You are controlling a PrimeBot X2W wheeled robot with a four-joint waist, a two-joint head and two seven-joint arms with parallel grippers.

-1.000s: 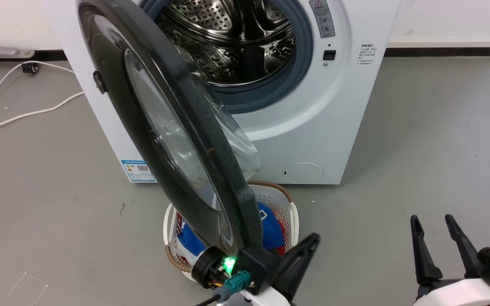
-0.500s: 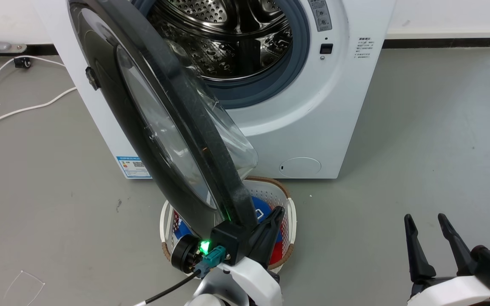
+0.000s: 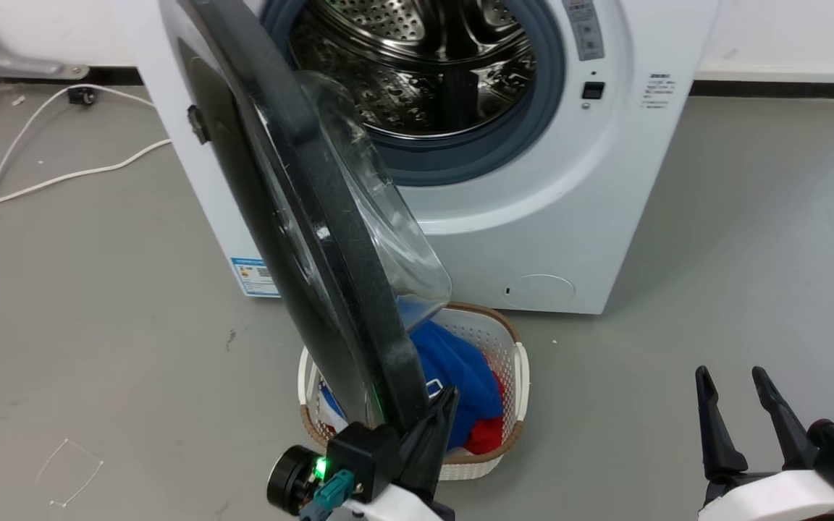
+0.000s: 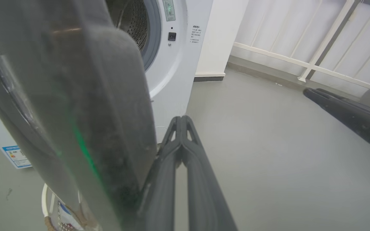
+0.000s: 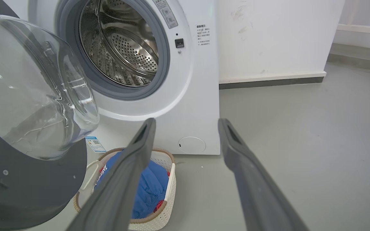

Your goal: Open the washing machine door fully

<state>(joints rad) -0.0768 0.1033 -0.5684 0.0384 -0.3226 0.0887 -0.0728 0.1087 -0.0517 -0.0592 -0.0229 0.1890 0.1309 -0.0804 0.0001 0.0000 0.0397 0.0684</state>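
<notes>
The white washing machine (image 3: 533, 217) stands with its steel drum showing. The washing machine door (image 3: 301, 217), a black disc with a clear glass bowl, is swung out towards me, nearly edge-on in the head view. My left gripper (image 3: 448, 396) is shut with nothing between its fingers, and they lie against the inner side of the door's lower rim. In the left wrist view that gripper (image 4: 181, 119) rises just right of the door (image 4: 75, 96). My right gripper (image 3: 730, 376) hangs open at the lower right, apart from the door (image 5: 34, 89); its open fingers frame the right wrist view (image 5: 186, 123).
A white laundry basket (image 3: 518, 362) with blue and red clothes sits on the floor under the door, in front of the machine. A white cable (image 3: 62, 177) trails over the grey floor at the left. A white railing (image 4: 316, 64) stands off to the right.
The door has swung further out to the left, turning more edge-on. My shut left gripper has moved left along its rim. The head camera has shifted; the right gripper holds its pose.
</notes>
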